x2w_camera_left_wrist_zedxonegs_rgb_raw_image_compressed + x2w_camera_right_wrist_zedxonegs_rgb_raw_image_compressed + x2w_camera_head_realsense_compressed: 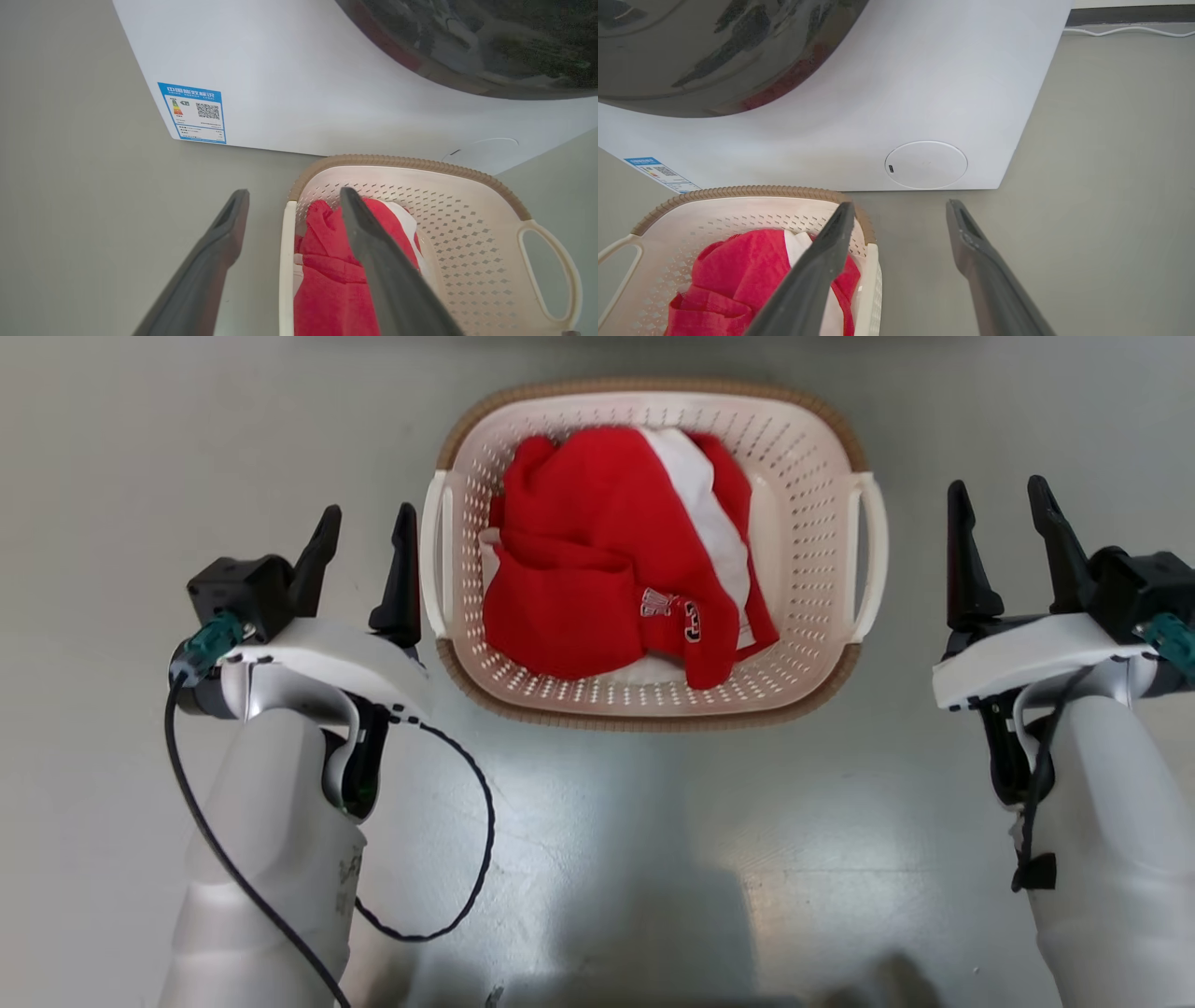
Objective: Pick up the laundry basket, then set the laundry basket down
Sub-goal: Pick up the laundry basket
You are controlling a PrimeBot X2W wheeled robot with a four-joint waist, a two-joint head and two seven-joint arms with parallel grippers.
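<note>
Dark left claw (369, 513) and right claw (997, 485), spread, flank the laundry basket (810, 523).

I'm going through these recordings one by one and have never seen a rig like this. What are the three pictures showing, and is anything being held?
This is a wheeled robot with two arms, each ending in a two-fingered gripper. The head view looks down from a camera on the robot's head. In it the left gripper and right gripper sit on either side of a laundry basket that stands on the grey floor. Inside the basket lie a red garment and some white cloth. The two wrist views each look along one gripper's own dark fingers, towards the basket and a white washer behind it. Both grippers are open and hold nothing. The left one is close beside the left handle, and the right one is a little apart from the right handle.
</note>
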